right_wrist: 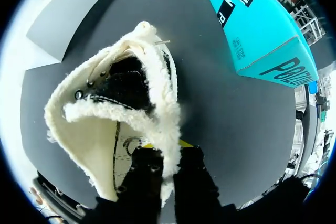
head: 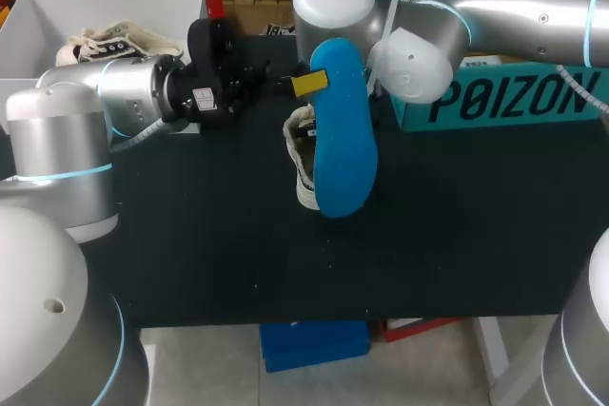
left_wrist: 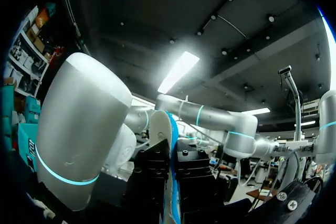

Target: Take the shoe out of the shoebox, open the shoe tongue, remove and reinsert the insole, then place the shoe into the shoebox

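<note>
Black table (head: 457,235) with both arms meeting over its middle.

(a) Nearest, above the centre of the table: a blue insole (head: 341,140), held up off the surface and standing on edge, its broad blue face turned upward toward the overhead camera. Its far end sits between the fingers of the left gripper (head: 309,83), which comes in from the left. The left wrist view shows the insole's thin blue-and-white edge running straight between the two black fingers, both pressed against it, so this pincer is clamped on the insole.

(b) Just beside and partly under the insole, on its left side: the shoe (head: 302,145), cream with a fleecy lining, resting on the table. In the right wrist view its mouth gapes wide, showing the dark interior and eyelets. The fleecy collar passes between the fingers of the right gripper (right_wrist: 169,156), one finger on each side, so this pincer is clamped on the shoe. From overhead the right gripper is hidden behind the insole.

(c) Far left corner: the white shoebox (head: 38,16), open, with a second shoe (head: 114,45) lying inside.

(d) Far right edge: a teal box (head: 495,102), open, well apart from the shoe.
</note>
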### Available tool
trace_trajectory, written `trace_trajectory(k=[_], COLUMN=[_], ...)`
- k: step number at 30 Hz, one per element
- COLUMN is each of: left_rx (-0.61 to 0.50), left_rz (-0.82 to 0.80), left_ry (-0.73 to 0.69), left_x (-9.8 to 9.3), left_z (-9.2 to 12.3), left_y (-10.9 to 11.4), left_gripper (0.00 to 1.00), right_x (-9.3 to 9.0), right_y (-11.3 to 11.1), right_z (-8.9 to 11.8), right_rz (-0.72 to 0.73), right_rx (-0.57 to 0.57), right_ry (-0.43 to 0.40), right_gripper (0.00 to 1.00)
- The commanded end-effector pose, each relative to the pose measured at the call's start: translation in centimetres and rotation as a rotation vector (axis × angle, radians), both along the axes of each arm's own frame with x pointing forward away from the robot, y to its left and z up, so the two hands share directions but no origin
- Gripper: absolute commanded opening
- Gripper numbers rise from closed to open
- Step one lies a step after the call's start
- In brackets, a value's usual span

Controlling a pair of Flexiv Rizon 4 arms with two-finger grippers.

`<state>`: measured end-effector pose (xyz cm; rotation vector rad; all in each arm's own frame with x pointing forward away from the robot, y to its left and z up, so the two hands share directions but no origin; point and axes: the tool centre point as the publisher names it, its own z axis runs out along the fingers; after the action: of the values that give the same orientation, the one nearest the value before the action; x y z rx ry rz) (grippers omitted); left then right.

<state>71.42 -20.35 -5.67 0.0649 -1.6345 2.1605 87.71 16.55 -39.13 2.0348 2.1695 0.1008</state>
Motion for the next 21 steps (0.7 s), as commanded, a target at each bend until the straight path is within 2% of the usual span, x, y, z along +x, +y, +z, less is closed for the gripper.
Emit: trace_trajectory(k=[1,9,16,17,18,21], left_rx=[0.001,0.001,0.001,0.001,0.001,0.001], left_rz=[0.003,0.003,0.003,0.003,0.003,0.003], left_ry=[-0.001,-0.001,-0.001,-0.001,-0.001,-0.001], left_x=[-0.1,-0.1,-0.1,-0.1,-0.1,-0.1], left_z=[0.0,0.0,0.0,0.0,0.0,0.0], left_y=[-0.1,-0.1,-0.1,-0.1,-0.1,-0.1], left_gripper=[0.00,0.00,0.00,0.00,0.00,0.00], right_x=[-0.2,-1.3,-1.6,-1.7,-1.7,-1.8], right_y=[0.2,0.0,0.0,0.0,0.0,-0.2], right_z=[-1.9,-4.0,-4.2,-3.9,-3.5,-2.2], right_rz=[-0.001,-0.010,-0.009,-0.006,0.002,0.009], right_rx=[0.007,0.018,0.021,0.024,0.028,0.025], right_ry=[0.011,0.044,0.056,0.061,0.065,0.053], right_gripper=[0.00,0.00,0.00,0.45,1.00,1.00])
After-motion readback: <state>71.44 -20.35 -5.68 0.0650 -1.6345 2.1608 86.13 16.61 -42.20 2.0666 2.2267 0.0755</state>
